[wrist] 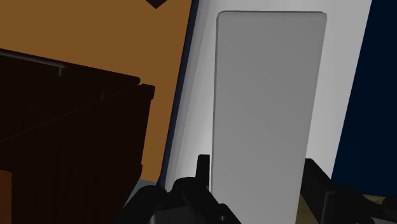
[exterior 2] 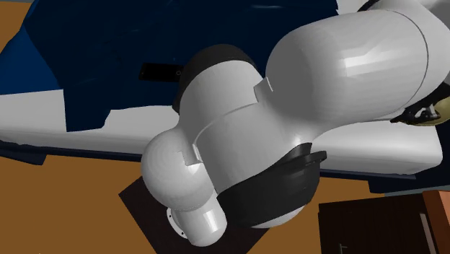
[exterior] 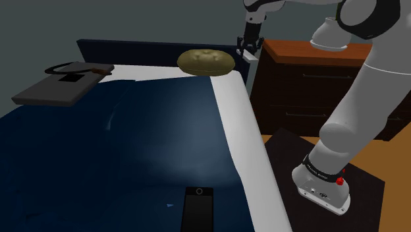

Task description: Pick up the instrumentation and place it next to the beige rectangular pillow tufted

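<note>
My black gripper (exterior: 249, 49) hangs high over the white edge of the bed (exterior: 237, 125), just beside the tufted olive-beige pillow (exterior: 205, 61). It is shut on the instrumentation, a plain pale grey flat slab (exterior: 251, 57). In the wrist view the slab (wrist: 267, 95) stretches away from the gripper (wrist: 257, 184), clasped between the two fingers, with the bed's white edge (wrist: 347, 76) behind it. The pillow's edge (exterior 2: 437, 115) shows at the second exterior view's right.
A brown wooden nightstand (exterior: 309, 66) stands close to the gripper, beyond the bed's edge. A black phone-like device (exterior: 197, 207) lies on the dark blue cover (exterior: 132, 145) near the front. A grey flat case with a black strap (exterior: 56, 86) lies at the far left.
</note>
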Action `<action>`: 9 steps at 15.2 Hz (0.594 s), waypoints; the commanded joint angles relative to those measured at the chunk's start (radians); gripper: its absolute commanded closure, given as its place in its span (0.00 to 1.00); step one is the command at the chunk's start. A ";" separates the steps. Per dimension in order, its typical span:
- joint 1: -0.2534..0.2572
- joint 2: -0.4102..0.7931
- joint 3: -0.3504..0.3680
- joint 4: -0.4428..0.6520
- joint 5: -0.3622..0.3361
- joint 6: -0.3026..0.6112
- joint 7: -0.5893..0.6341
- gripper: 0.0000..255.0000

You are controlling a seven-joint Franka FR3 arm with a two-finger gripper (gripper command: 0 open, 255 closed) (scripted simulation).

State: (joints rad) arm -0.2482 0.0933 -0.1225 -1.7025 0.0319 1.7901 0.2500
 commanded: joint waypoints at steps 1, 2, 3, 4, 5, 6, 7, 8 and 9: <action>0.000 0.000 0.000 -0.027 0.000 0.027 -0.002 1.00; 0.000 0.000 0.000 -0.039 0.001 0.040 -0.002 1.00; 0.000 0.001 0.000 -0.051 0.001 0.054 -0.003 1.00; 0.000 0.003 0.000 -0.063 0.001 0.067 -0.003 1.00; 0.000 0.004 0.000 -0.075 0.001 0.080 -0.003 1.00; 0.000 0.006 0.000 -0.086 0.002 0.093 -0.004 1.00; 0.000 0.008 0.000 -0.097 0.002 0.106 -0.004 1.00; 0.000 0.010 0.000 -0.108 0.003 0.119 -0.005 1.00; 0.000 0.012 0.000 -0.119 0.003 0.132 -0.005 1.00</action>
State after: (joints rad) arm -0.2484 0.1016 -0.1224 -1.8129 0.0343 1.9085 0.2453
